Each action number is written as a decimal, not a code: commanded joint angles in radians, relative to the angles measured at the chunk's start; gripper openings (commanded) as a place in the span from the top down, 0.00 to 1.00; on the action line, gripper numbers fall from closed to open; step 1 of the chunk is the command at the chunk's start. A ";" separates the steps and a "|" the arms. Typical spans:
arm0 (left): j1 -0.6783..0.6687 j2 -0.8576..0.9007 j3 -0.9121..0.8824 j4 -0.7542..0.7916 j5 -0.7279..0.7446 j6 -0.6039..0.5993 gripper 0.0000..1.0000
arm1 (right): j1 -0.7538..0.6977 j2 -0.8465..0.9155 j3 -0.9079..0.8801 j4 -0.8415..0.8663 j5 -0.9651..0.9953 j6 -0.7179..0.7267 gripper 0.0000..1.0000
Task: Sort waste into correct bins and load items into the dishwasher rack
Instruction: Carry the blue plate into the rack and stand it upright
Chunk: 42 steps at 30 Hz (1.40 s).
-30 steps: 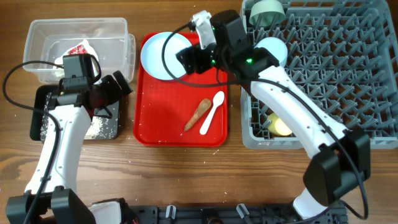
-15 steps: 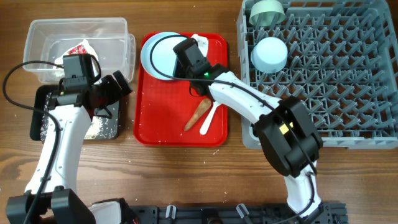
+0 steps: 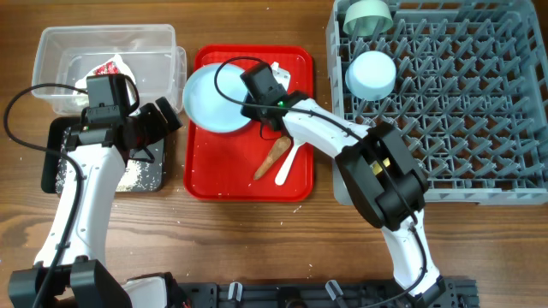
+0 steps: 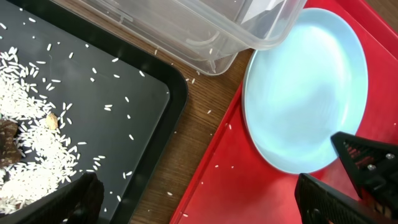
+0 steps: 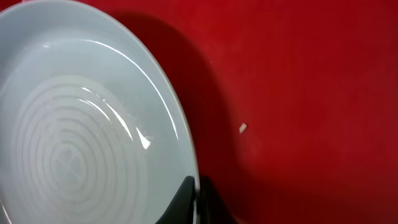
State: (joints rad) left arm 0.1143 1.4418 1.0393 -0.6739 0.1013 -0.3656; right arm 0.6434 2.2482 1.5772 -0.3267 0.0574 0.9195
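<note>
Now: right gripper pinches plate rim, rack load comes next

Overhead: right gripper (image 3: pixel 256 111) is clamped on the pale blue plate (image 3: pixel 210 96) at its 4 o'clock rim. The plate sits at the 10 o'clock corner of the red tray (image 3: pixel 224 175), overhanging the tray's left edge toward the clear tub (image 3: pixel 51 41). Brown stick (image 3: pixel 274 156) and white spoon (image 3: pixel 291 158) lie on the tray at 5 o'clock from the plate, close under the right arm. Dishwasher rack (image 3: pixel 462 128) is at 3 o'clock of the tray, with green bowl (image 3: pixel 366 12) and light blue bowl (image 3: pixel 371 74) already in it. Wrapper (image 3: pixel 106 67) is in the tub, rice (image 3: pixel 133 175) in the black tray (image 3: pixel 53 167). Left gripper (image 3: pixel 164 118) hovers over the black tray's 2 o'clock corner.

Left wrist: left jaws spread wide, holding nothing. The plate is at 1 o'clock, its edge over bare wood.

Right wrist: fingers (image 5: pixel 189 196) are closed across the plate rim at the frame's 6 o'clock. One stray grain (image 5: pixel 243 127) lies on the red surface. Cannot tell if the plate is lifted.

Judgement: the step in hand is the plate grasp, for loading. The next move likely calls for a lift clear of the tray lip, a carry toward 3 o'clock, then tilting the plate on edge between pegs. The thin rim pinch could slip.
</note>
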 commanded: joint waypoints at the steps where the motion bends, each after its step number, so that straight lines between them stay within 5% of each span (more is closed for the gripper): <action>1: 0.004 -0.017 0.014 0.000 -0.009 -0.010 0.00 | -0.018 0.018 0.091 -0.107 -0.032 -0.063 0.95; 6: 0.004 -0.017 0.014 0.001 -0.009 -0.009 0.00 | -0.093 -0.092 0.137 -0.211 -0.030 -0.288 0.96; 11: 0.004 -0.017 0.014 0.000 -0.009 -0.010 0.00 | -0.141 -0.335 0.137 -0.270 0.033 -0.703 0.95; 19: 0.004 -0.017 0.014 0.001 -0.009 -0.009 0.00 | -0.220 -0.711 0.136 -0.474 0.779 -1.021 0.96; 23: 0.004 -0.017 0.014 0.001 -0.009 -0.010 0.00 | -0.341 -0.688 0.122 -0.477 0.906 -1.208 0.96; 29: 0.004 -0.017 0.014 0.001 -0.009 -0.009 0.00 | -0.507 -0.549 0.116 -0.475 0.937 -1.209 0.96; 32: 0.004 -0.017 0.014 0.001 -0.009 -0.010 0.00 | -0.534 -0.451 0.116 -0.467 0.888 -1.397 0.96; 36: 0.004 -0.017 0.014 0.001 -0.010 -0.010 0.00 | -0.572 -0.354 0.116 -0.417 0.884 -1.410 0.96; 40: 0.004 -0.017 0.014 0.001 -0.009 -0.010 0.00 | -0.579 -0.322 0.116 -0.423 0.687 -1.410 0.95; 42: 0.004 -0.017 0.014 0.000 -0.009 -0.010 0.00 | -0.579 -0.322 0.116 -0.425 0.574 -1.403 0.84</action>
State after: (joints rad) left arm 0.1143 1.4418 1.0393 -0.6739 0.1013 -0.3656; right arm 0.0654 1.9133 1.6920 -0.7517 0.7876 -0.4808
